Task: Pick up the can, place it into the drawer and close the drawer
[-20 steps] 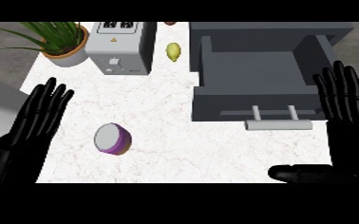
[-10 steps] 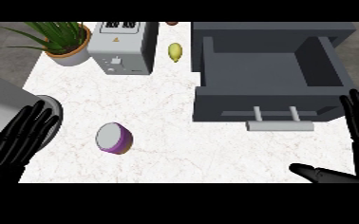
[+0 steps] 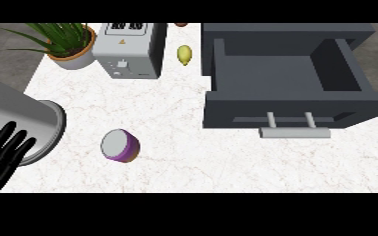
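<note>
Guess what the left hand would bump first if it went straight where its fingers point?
Probably the grey metal object just above the fingers of the left hand; depth is unclear, it might miss.

The left hand point(image 3: 13, 147) was cut off by the view's left edge, so that only its straight fingers were shown; the grey metal object above it was cropped there too. The plant point(image 3: 63, 37) was clipped at the top and left edges, the toaster point(image 3: 131, 50) at the top. A small brown thing point(image 3: 181, 24) was cut by the top edge and could not be identified. The toaster's markings were too small to be read.
</note>
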